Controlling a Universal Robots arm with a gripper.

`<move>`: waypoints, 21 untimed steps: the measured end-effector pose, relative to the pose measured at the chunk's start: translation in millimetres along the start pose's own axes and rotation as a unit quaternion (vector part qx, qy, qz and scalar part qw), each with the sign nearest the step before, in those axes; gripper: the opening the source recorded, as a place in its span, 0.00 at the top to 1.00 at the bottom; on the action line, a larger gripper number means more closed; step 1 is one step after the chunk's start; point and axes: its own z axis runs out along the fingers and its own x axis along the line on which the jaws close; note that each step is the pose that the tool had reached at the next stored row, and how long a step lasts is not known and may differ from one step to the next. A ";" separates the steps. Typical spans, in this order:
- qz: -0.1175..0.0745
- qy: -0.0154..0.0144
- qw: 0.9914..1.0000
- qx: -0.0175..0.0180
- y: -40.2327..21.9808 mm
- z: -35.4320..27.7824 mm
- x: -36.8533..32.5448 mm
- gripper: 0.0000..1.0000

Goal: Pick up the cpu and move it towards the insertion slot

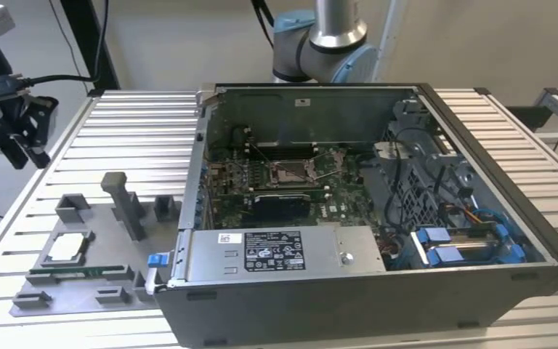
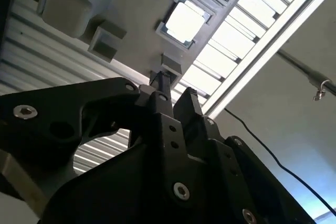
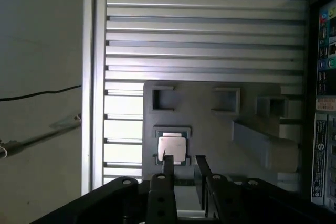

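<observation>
The cpu (image 1: 66,247) lies flat in a square pocket of a grey fixture plate (image 1: 104,285) at the exterior view's left, its silvery top facing up. In both wrist views the cpu (image 3: 172,148) (image 2: 185,22) shows beyond the black fingertips. My gripper (image 1: 25,154) hangs high over the table's far left edge, well apart from the chip. The gripper (image 3: 184,169) (image 2: 175,92) is open, with nothing between its fingers. The insertion slot (image 1: 293,171), with a silver frame and tan centre, sits on the motherboard inside the open computer case (image 1: 473,131).
A green memory stick (image 1: 81,271) lies in the fixture just in front of the cpu. Grey posts (image 1: 124,203) rise from the fixture between the chip and the case. The case walls stand tall around the motherboard. The table is ribbed aluminium (image 1: 134,123).
</observation>
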 end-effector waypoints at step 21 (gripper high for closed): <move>0.000 -0.002 1.000 0.001 -1.2 15.0 4.2 0.00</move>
